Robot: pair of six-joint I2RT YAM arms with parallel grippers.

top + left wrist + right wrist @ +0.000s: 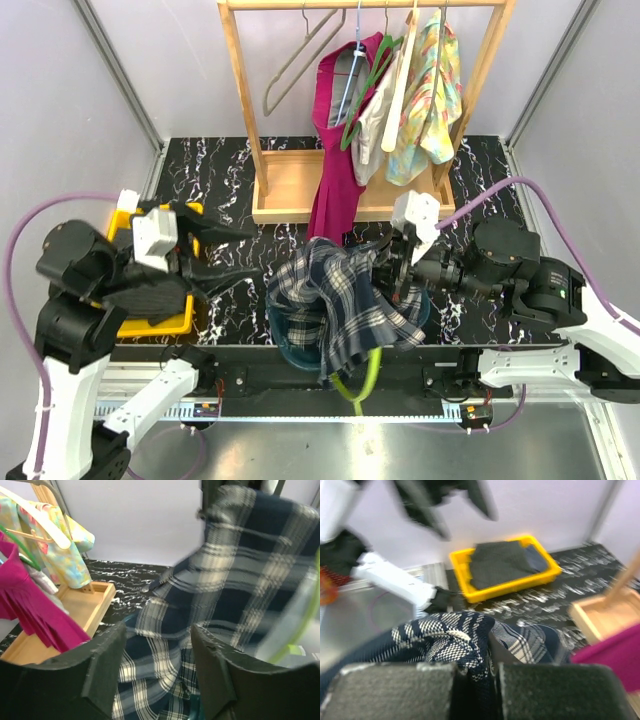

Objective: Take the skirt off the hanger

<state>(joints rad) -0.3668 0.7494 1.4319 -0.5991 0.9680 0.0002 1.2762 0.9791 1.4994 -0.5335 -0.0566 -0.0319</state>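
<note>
At the near edge, about midway along, the lime-green hanger [371, 373] hung in the air, still tangled under the plaid skirt [335, 305], which was held up over a teal bin [285, 345]. The right gripper [383, 272] was nearly closed, pinching a fold of the skirt's right side. The left gripper [245, 253] was partly open just left of the cloth, holding nothing. A yellow tray [160, 325] sat by the left edge, and the wooden rack [300, 185] with a magenta dress [340, 170] stood at the far edge. The step seemed to be separating skirt from hanger. Next, the left gripper would likely need to catch the hanger while the right drew the fabric away.
</note>
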